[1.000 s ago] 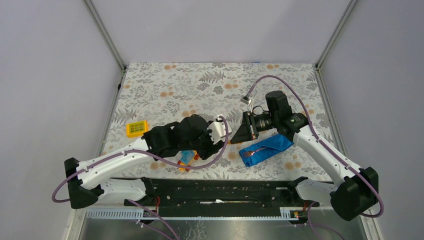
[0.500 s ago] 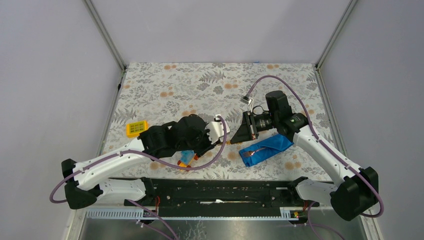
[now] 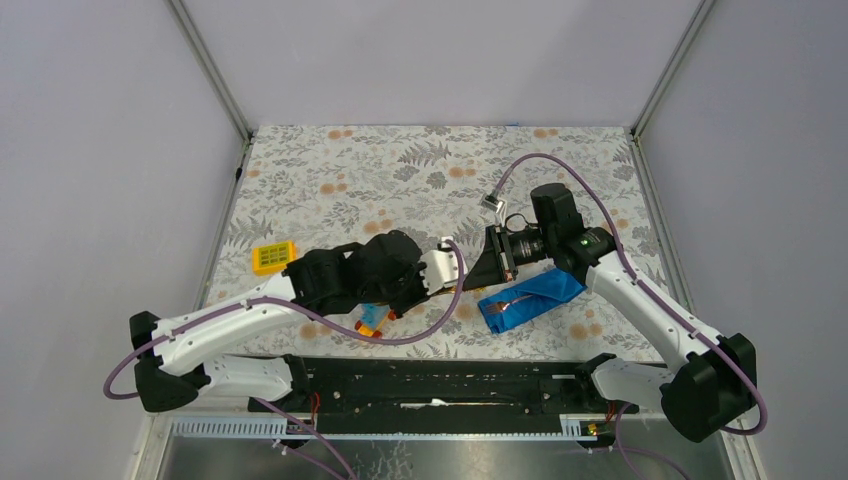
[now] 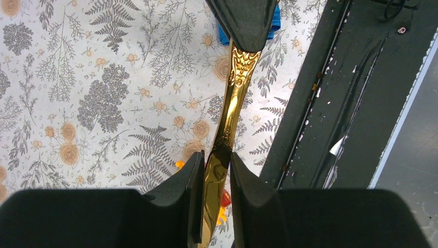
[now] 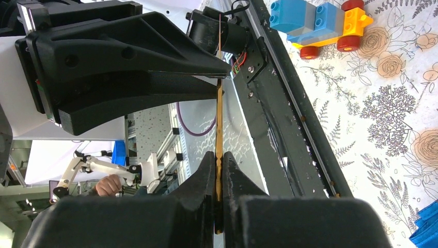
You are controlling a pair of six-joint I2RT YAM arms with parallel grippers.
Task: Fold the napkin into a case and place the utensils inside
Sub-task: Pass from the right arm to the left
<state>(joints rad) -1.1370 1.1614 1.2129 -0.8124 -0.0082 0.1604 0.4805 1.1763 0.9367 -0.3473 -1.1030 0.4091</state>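
Handover: right end effector [image 5: 218, 159] clamps golden utensil [image 4: 233, 98]; left end effector [image 4: 217, 159] pinches opposite end. Confirm left grip before right releases. Folded napkin [image 3: 535, 292] on bench just beside right end effector.

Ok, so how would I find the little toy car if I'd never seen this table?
Look at the flowery tablecloth and go to its near edge, beside the black rail. There, half under the left arm, sits the toy car. Unlike the yellow block and the blue napkin, it is built of blue, grey and orange bricks and has red wheels.
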